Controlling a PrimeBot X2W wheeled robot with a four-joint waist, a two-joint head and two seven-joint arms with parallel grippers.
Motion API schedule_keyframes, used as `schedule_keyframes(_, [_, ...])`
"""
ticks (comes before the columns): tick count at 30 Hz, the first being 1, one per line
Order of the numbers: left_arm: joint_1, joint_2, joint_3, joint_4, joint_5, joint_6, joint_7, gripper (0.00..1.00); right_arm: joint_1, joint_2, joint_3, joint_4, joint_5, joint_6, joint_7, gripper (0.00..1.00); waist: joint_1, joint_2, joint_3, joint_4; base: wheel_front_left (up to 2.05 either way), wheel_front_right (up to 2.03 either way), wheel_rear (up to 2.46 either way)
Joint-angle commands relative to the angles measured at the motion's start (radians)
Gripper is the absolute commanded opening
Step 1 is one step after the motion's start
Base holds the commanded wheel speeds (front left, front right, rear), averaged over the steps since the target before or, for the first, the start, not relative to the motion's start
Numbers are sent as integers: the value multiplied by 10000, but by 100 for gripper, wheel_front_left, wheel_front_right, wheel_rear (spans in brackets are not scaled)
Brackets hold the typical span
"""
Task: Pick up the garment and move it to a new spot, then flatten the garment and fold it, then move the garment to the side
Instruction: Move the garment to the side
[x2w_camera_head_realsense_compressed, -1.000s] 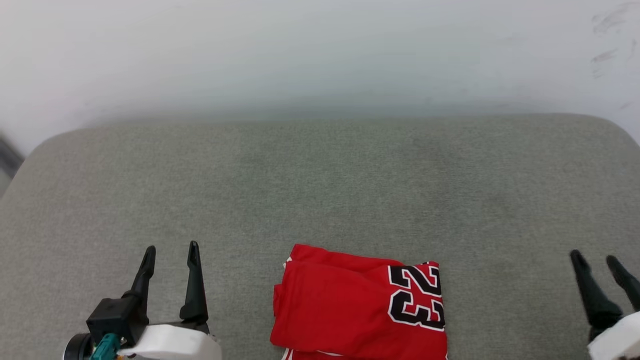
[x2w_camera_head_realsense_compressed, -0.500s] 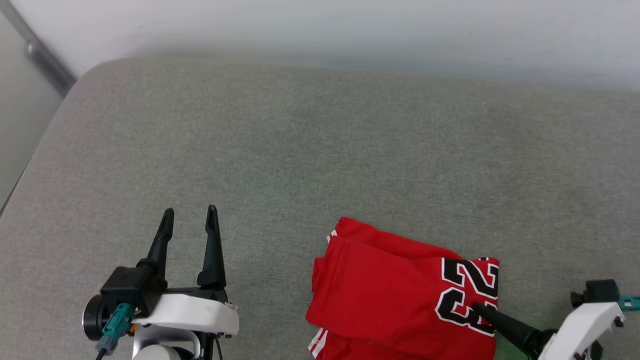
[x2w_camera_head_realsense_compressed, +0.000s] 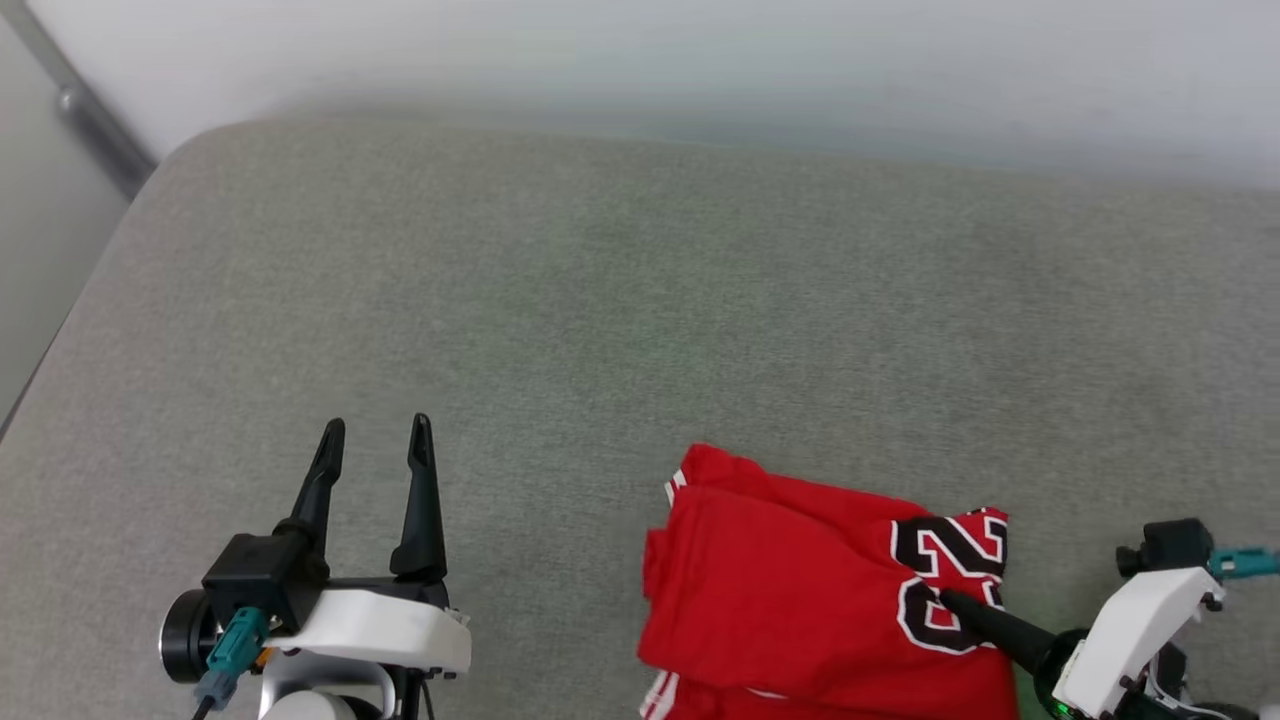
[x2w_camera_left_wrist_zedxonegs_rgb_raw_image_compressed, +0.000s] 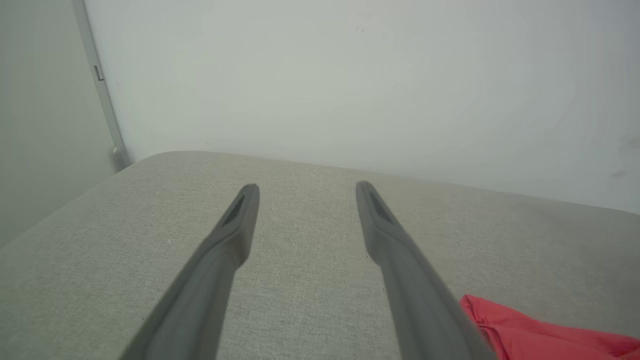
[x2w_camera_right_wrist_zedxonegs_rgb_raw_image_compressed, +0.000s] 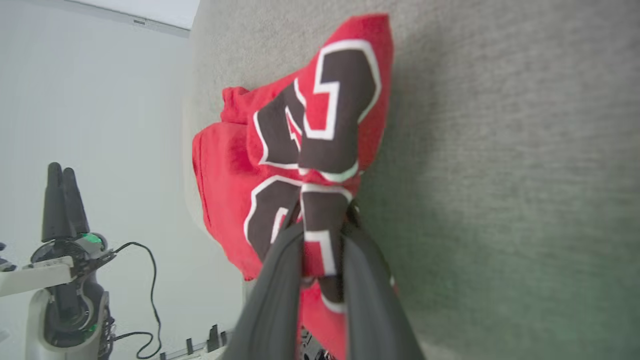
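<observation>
The garment (x2w_camera_head_realsense_compressed: 800, 600), a folded red shirt with black white-outlined "23" lettering, lies on the grey cushion (x2w_camera_head_realsense_compressed: 640, 300) near its front edge, right of centre. My right gripper (x2w_camera_head_realsense_compressed: 950, 600) reaches in from the lower right and is shut on the garment's right edge, over the lettering. The right wrist view has both fingers pinching a bunched fold of the garment (x2w_camera_right_wrist_zedxonegs_rgb_raw_image_compressed: 310, 150), my right gripper (x2w_camera_right_wrist_zedxonegs_rgb_raw_image_compressed: 322, 215) closed around it. My left gripper (x2w_camera_head_realsense_compressed: 375, 432) stands open at the lower left, apart from the cloth. In the left wrist view my left gripper (x2w_camera_left_wrist_zedxonegs_rgb_raw_image_compressed: 305, 187) holds nothing, with the garment's corner (x2w_camera_left_wrist_zedxonegs_rgb_raw_image_compressed: 525, 330) at the lower right.
A pale wall (x2w_camera_head_realsense_compressed: 640, 60) runs behind the cushion. A grey post (x2w_camera_head_realsense_compressed: 80, 110) stands at the cushion's far left corner. Bare cushion stretches ahead of and between the grippers.
The camera turned and dipped early on. My right gripper swung in from the right onto the garment's lettered edge and closed on it, bunching the cloth. My left gripper stayed open.
</observation>
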Motion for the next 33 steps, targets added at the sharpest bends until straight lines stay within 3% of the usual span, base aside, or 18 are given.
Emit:
schedule_keyframes(1, [162, 81, 40, -32, 45, 2, -68, 100, -152, -406, 314, -214, -719, -4, -259, 0, -1, -1, -315, -407, 0, 0, 0])
schedule_keyframes(7, [358, 184, -64, -273, 125, 51, 24, 100, -417, -1395, 1008, -514, -3385, -4, -405, 0, -1, -1, -645, -1386, 0, 0, 0])
schedule_keyframes(11, [339, 271, -125, -550, 211, 86, 91, 100, -963, -1559, 1244, -570, -4875, -4, -262, 0, -1, -1, -508, -2284, 0, 0, 0])
schedule_keyframes(16, [-24, 343, -174, -913, 345, 85, 164, 100, -1792, -1304, 1211, -441, -5730, -4, -583, 0, -1, -1, 64, -3155, 0, 0, 0])
schedule_keyframes(21, [-795, 501, -309, -1401, 648, -56, 420, 100, -3103, -1197, 868, 54, -6527, -4, -1389, 0, -1, -1, 1313, -4007, 0, 0, 0])
schedule_keyframes(27, [-2020, 850, -567, -1956, 1179, -335, 1000, 100, -4452, -1788, -161, 786, -7289, -7, -2251, 0, -1, -1, 2862, -4495, 0, 0, 0])
schedule_keyframes(33, [-3124, 1085, -762, -2413, 1608, -574, 1594, 100, -5366, -2653, -1628, 1655, -7988, -6, -3161, 0, -1, -1, 4052, -4554, 0, 0, 0])
